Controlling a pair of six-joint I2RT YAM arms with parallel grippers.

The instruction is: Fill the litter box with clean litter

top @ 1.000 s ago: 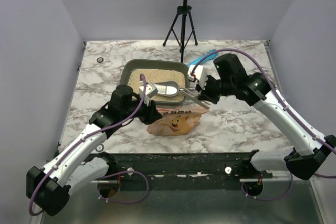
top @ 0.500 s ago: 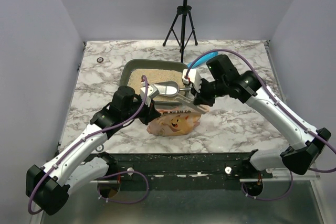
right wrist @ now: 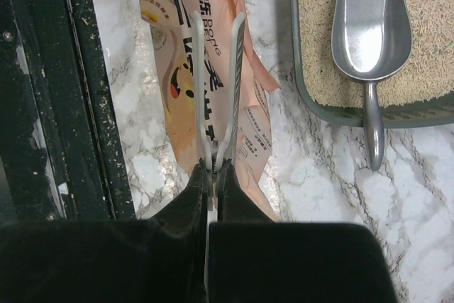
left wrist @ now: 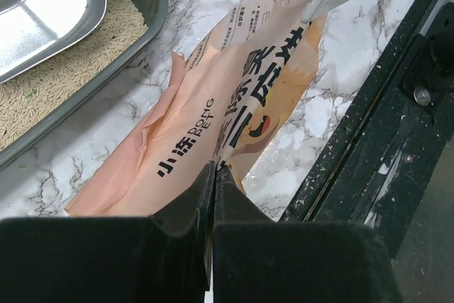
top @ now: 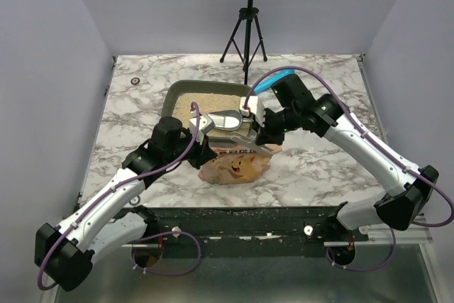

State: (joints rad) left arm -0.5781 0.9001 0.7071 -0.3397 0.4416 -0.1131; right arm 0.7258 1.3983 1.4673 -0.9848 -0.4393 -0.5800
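Note:
The dark grey-green litter box (top: 170, 94) stands mid-table and holds pale beige litter (top: 202, 102) with a silver scoop (top: 228, 120) lying in it. The orange-pink printed bag (top: 237, 164) lies in front of the box. My left gripper (left wrist: 214, 168) is shut on the bag's (left wrist: 213, 118) top edge. My right gripper (right wrist: 215, 168) is shut on the handles of a long grey-white clip (right wrist: 235, 69), whose two arms stand apart over the bag's (right wrist: 177, 83) top. Box rim (right wrist: 305, 94), litter (right wrist: 319, 33) and scoop (right wrist: 370, 26) lie behind the bag.
A black tripod stand (top: 245, 26) rises behind the box. A blue object (top: 273, 80) lies at the back right, partly behind the right arm. A small dark disc (top: 135, 81) sits at the back left. A black rail (top: 241, 219) runs along the front edge.
My right arm has swung left and toward the bag, bringing the clip over the bag's top. My left gripper has closed on the bag and has barely moved.

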